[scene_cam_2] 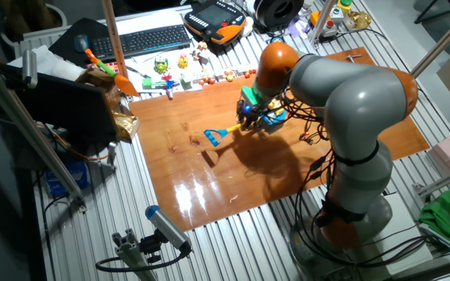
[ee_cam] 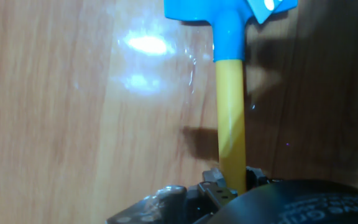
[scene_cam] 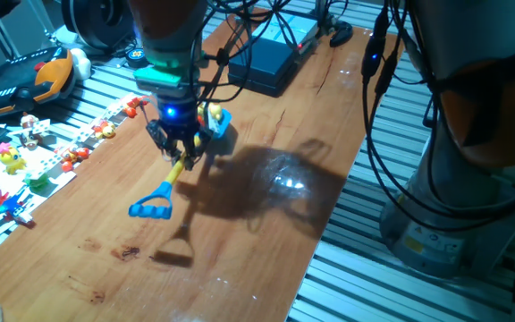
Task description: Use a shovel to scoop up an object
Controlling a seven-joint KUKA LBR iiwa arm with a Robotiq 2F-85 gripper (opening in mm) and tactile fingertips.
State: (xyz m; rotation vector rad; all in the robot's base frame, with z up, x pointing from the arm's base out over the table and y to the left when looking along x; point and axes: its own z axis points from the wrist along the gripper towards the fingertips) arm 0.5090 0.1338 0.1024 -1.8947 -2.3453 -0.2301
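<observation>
My gripper point(scene_cam: 179, 150) is shut on the thin yellow shaft of the shovel point(scene_cam: 173, 174), about midway along it. The blue D-shaped loop end point(scene_cam: 152, 209) points toward the table's near side and throws a shadow lower down on the wood. The light-blue blade point(scene_cam: 221, 125) lies behind the hand. A tiny yellow object point(scene_cam: 210, 113) shows right at the blade; I cannot tell whether it rests on it. In the hand view the shaft point(ee_cam: 230, 118) runs up from the fingers point(ee_cam: 215, 182) to the blade point(ee_cam: 229, 9). The other fixed view shows the shovel point(scene_cam_2: 229, 131) under the gripper point(scene_cam_2: 247, 122).
A white board point(scene_cam: 61, 148) with several small toy figures lies along the table's left edge. A black box point(scene_cam: 262, 63) with cables sits at the back. The arm's base point(scene_cam: 454, 206) stands off the right edge. A keyboard point(scene_cam_2: 143, 39) lies beyond the table.
</observation>
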